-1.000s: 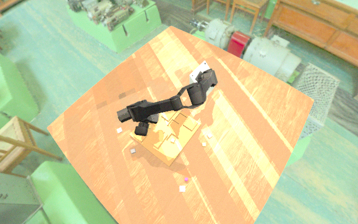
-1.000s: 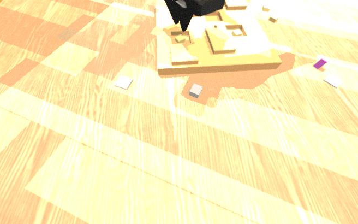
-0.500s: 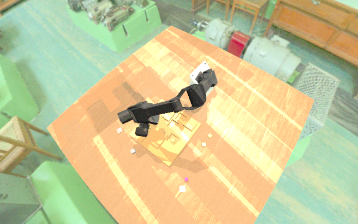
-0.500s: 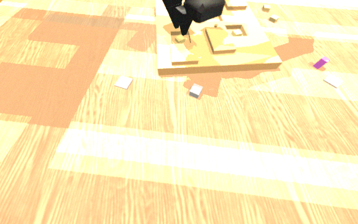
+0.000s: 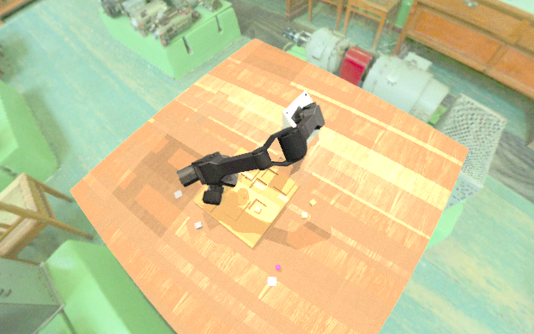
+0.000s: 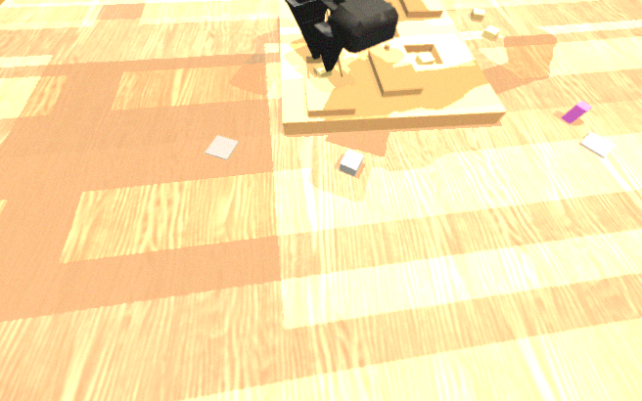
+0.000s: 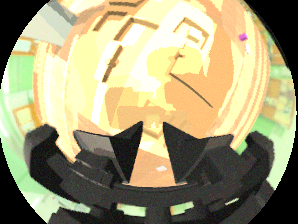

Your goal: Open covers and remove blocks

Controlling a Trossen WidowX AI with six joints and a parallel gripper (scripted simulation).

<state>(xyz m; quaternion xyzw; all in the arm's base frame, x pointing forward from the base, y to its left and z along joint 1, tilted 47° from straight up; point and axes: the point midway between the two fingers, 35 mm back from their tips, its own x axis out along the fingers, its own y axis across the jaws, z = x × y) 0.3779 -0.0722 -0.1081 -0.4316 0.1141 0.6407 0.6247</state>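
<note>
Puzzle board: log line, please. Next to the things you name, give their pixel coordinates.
black hand (image 6: 324,64) (image 7: 153,125): partly open, over near-left well | wooden puzzle board (image 5: 253,239) (image 6: 393,122): blocks in two open wells

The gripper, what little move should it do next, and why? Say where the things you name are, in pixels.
Probably ease down a little, keeping its fingers apart: the gripper (image 6: 324,65) (image 7: 153,125) is open, right over a block (image 6: 321,70) that looks to be in its well, with the cover (image 6: 331,99) beside it.
</note>
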